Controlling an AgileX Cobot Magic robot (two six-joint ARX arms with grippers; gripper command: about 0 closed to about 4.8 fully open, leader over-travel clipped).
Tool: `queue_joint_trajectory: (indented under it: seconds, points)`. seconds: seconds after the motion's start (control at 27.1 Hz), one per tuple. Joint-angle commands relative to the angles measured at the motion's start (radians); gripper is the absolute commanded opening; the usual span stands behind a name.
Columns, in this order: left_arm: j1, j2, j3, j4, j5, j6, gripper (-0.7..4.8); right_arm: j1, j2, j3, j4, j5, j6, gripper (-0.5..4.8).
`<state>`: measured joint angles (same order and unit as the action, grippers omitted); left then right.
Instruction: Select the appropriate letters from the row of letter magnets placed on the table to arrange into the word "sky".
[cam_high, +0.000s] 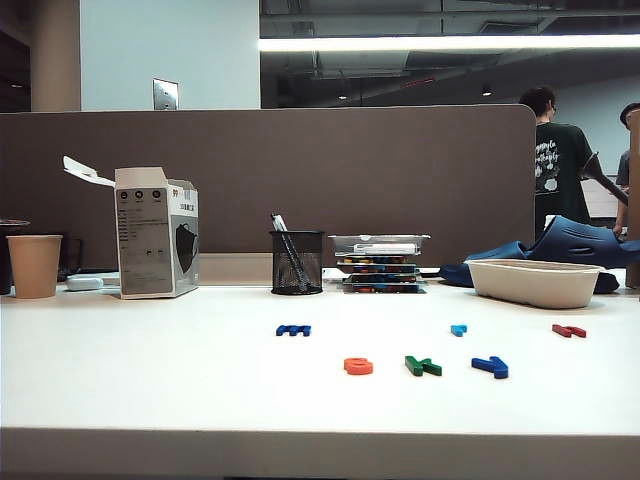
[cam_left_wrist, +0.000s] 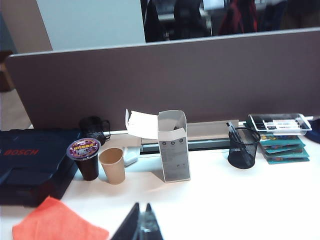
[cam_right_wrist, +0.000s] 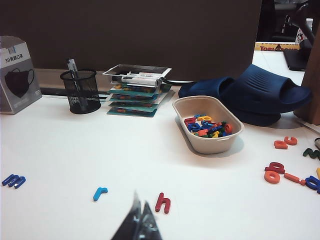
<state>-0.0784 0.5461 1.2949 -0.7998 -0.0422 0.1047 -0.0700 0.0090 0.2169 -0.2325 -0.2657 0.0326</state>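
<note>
In the exterior view an orange-red rounded letter (cam_high: 358, 366), a dark green letter (cam_high: 422, 366) and a dark blue letter (cam_high: 490, 367) lie side by side on the white table (cam_high: 150, 390), near its front. Behind them lie a wider blue letter (cam_high: 293, 330), a tiny light-blue letter (cam_high: 458, 329) and a red letter (cam_high: 568, 330). Neither arm shows in that view. My left gripper (cam_left_wrist: 142, 204) is shut and empty above the table's left part, no letters near it. My right gripper (cam_right_wrist: 141, 197) is shut and empty, between the light-blue letter (cam_right_wrist: 100, 193) and the red letter (cam_right_wrist: 163, 202).
Along the back stand a paper cup (cam_high: 34, 265), an open mask box (cam_high: 155, 232), a mesh pen holder (cam_high: 297, 262), stacked trays (cam_high: 380, 262) and a beige bowl (cam_right_wrist: 186, 120) of spare letters. Blue slippers (cam_right_wrist: 250, 92) lie behind it. An orange cloth (cam_left_wrist: 57, 222) and dark case (cam_left_wrist: 30, 165) sit far left.
</note>
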Motion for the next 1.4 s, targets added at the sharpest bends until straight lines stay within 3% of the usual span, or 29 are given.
queue_joint_trajectory:
  seconds: [0.04,0.22,0.48,0.89,1.07,1.4]
  points:
    - [-0.001,-0.119,-0.106,0.048,0.002,-0.011,-0.05,0.002,-0.010,0.003,0.020,-0.002,0.001,-0.08]
    - [-0.001,-0.346,-0.350,0.158,-0.002,-0.012,-0.05,0.002,-0.010,-0.032,0.031,0.014,-0.001,-0.08]
    - [-0.001,-0.543,-0.680,0.443,0.038,-0.007,-0.05,0.002,-0.010,-0.076,0.060,0.023,-0.033,-0.08]
    - [0.000,-0.541,-1.070,0.875,0.041,-0.042,-0.05,0.002,-0.011,-0.147,0.148,0.093,-0.116,-0.08]
    - [-0.001,-0.541,-1.182,0.959,0.049,-0.042,-0.05,0.002,-0.011,-0.196,0.209,0.097,-0.116,-0.08]
    - [-0.001,-0.541,-1.254,0.975,0.058,-0.042,-0.05,0.002,-0.011,-0.217,0.203,0.111,-0.146,-0.08]
